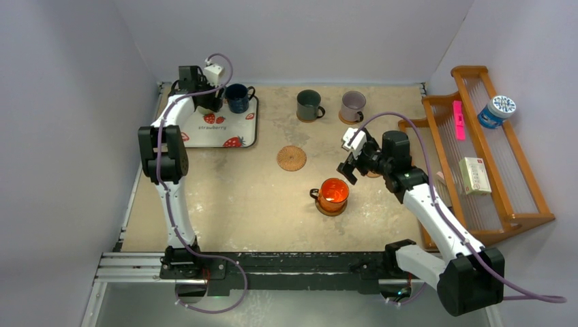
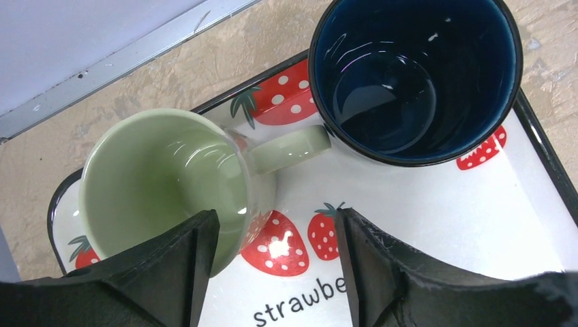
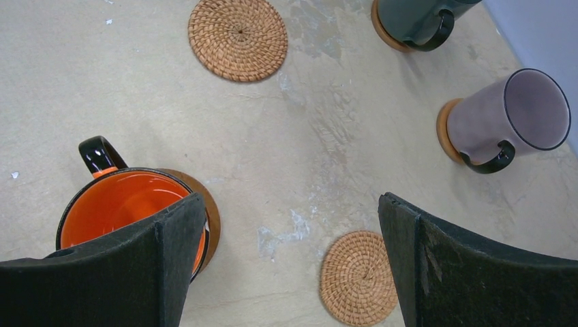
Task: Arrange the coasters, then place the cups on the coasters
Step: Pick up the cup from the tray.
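Observation:
On the strawberry tray (image 2: 422, 225) a pale green cup (image 2: 157, 180) lies beside the navy cup (image 2: 416, 75). My left gripper (image 2: 274, 225) is open and straddles the green cup's near wall: one finger in front of its mouth, the other apart over the tray. In the top view this gripper (image 1: 213, 102) hides the green cup. My right gripper (image 3: 290, 211) is open above bare table, between the orange cup (image 3: 126, 204) on a brown coaster (image 3: 210, 214) and a woven coaster (image 3: 358, 276). Another woven coaster (image 1: 292, 158) lies bare. Dark green cup (image 1: 310, 105) and mauve cup (image 1: 353, 105) stand on coasters.
A wooden rack (image 1: 518, 197) stands along the right edge, holding a blue-and-white jar (image 1: 496, 111), a pink item (image 1: 459, 119) and a small box (image 1: 475, 175). Grey walls close in the back and both sides. The tray (image 1: 235, 133) sits at the back left.

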You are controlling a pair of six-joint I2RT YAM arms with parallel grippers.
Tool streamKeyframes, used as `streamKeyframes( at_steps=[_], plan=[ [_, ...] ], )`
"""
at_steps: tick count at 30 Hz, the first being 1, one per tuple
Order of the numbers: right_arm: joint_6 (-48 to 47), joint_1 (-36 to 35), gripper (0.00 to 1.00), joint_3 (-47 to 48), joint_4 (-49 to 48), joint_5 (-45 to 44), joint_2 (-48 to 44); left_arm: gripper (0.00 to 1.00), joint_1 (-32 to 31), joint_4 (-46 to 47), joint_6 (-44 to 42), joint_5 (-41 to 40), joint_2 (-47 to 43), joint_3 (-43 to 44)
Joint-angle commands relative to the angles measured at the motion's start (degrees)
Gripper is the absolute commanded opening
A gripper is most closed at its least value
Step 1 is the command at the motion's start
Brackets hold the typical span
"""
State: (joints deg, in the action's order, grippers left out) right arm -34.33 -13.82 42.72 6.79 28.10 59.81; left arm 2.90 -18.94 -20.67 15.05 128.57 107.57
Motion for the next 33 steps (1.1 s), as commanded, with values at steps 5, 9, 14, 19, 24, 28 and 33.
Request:
streamKeyframes(
  at_steps=[5,9,14,19,24,28,33],
  plan=[
    [-0.9,-0.1,0.99,-0.2,-0.4,1.5,-1.5,0.56,0.2,-0.7,-0.8,3.4,0.0,1.3],
    [-0.9,-0.1,0.99,-0.1,-0.3,1.6,-1.6,0.42,0.2,-1.4,-0.9,4.2,-0.2,1.4],
    [-1.0,-0.1,0.99,0.0,-0.1,1.7,-1.7,0.24,0.2,-2.8,-1.2,5.3,-0.8,1.3],
    [-1.1,-0.1,0.99,0.1,0.0,1.7,-1.7,0.11,0.2,-3.4,-1.5,6.4,-2.5,0.1],
    [-1.3,-0.1,0.99,0.3,0.4,1.9,-1.9,0.0,0.2,-4.7,-2.3,9.4,-5.2,-2.0],
    [-1.7,-0.1,0.99,0.9,1.1,2.4,-1.6,0.0,0.2,-3.9,-3.9,12.6,-9.3,-6.3],
    [-2.6,-0.1,0.99,2.5,2.9,3.2,0.2,0.0,0.2,-1.3,-5.5,13.3,-14.8,-12.4]
  ],
)
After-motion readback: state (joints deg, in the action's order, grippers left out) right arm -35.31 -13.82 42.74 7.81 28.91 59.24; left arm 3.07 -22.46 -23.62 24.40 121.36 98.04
